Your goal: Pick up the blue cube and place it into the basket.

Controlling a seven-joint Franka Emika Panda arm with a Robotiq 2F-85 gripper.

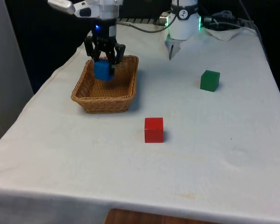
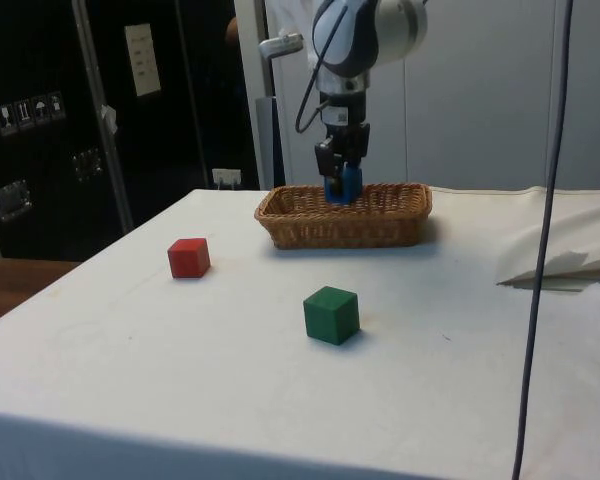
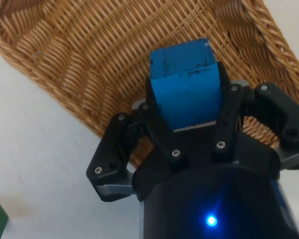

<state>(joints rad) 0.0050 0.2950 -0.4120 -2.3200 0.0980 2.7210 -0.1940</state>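
The table under its white cloth (image 1: 214, 154) carries four items, and the one the task is aimed at, the rectangular woven wicker basket (image 1: 126, 95), stands near the far corner of the tabletop on the front view's left. The black two-finger gripper (image 1: 104, 63) hangs over the basket's middle, its fingers closed on two opposite faces of the solid blue cube (image 1: 103, 70), which is lifted clear of the cloth. In the side view the cube (image 2: 342, 186) sits about level with the basket's rim (image 2: 310, 196), and in the wrist view it (image 3: 185, 84) lies over the woven interior (image 3: 89, 55), not the cloth. Assessment: the pick-up is complete and the carry to the basket is essentially complete; the cube has not yet been released, so the placing itself remains, followed by withdrawal of the arm. The cube does not touch the basket floor. The red cube (image 1: 154, 129) rests near the middle of the tabletop and the green cube (image 1: 209, 80) towards the edge on the front view's right, both well apart from the basket.
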